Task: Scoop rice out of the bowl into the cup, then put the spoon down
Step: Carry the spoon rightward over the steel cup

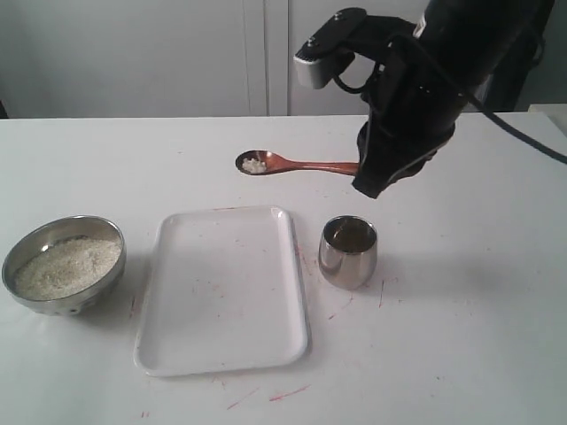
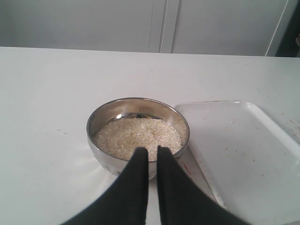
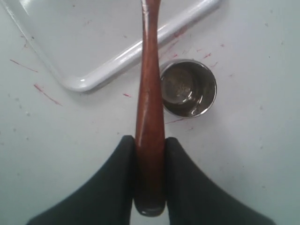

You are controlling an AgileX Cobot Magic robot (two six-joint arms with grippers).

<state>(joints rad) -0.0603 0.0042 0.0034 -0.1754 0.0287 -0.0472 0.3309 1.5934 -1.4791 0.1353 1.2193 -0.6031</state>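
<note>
My right gripper (image 1: 376,173) is shut on the handle of the reddish-brown wooden spoon (image 1: 301,165), held level above the table. A small heap of white rice (image 1: 254,165) lies in the spoon's oval end, over the far edge of the tray. The steel cup (image 1: 347,257) stands below and in front of the gripper; in the right wrist view the cup (image 3: 188,87) sits beside the spoon handle (image 3: 150,93). The metal bowl (image 1: 66,305) with rice (image 1: 66,266) stands at the left. My left gripper (image 2: 152,152) hovers partly open and holding nothing just short of the bowl (image 2: 101,154).
A white rectangular tray (image 1: 221,292) lies between bowl and cup, with nothing on it. Red marks streak the white table around the tray and cup. A white wall with cabinet doors stands behind the table.
</note>
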